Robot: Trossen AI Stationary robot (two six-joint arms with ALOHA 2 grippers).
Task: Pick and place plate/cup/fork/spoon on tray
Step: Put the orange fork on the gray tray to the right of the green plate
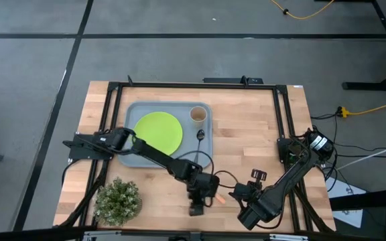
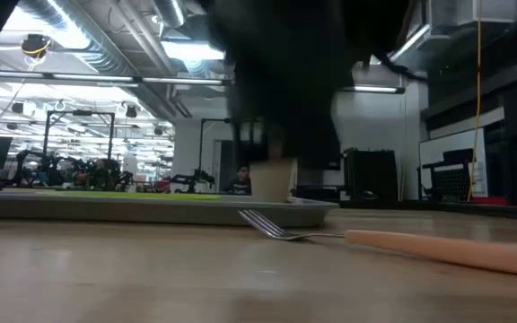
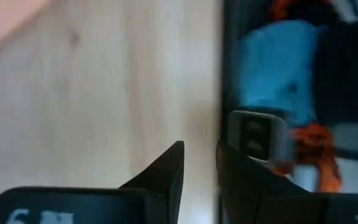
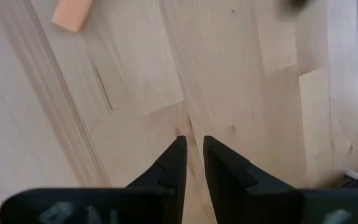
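The grey-blue tray lies at the table's middle left. On it are the lime-green plate, the beige cup in its far right corner and the dark spoon by its right rim. The fork lies flat on the wood near the table's front edge, and its orange handle shows beside my left gripper. My left gripper points down at the wood by the front edge, its fingers close together and empty. My right gripper is slightly open and empty, just right of the fork.
A small potted plant stands at the table's near left corner. A black metal frame runs around the tabletop. Bare wood lies right of the tray. Cables trail off the table's right side.
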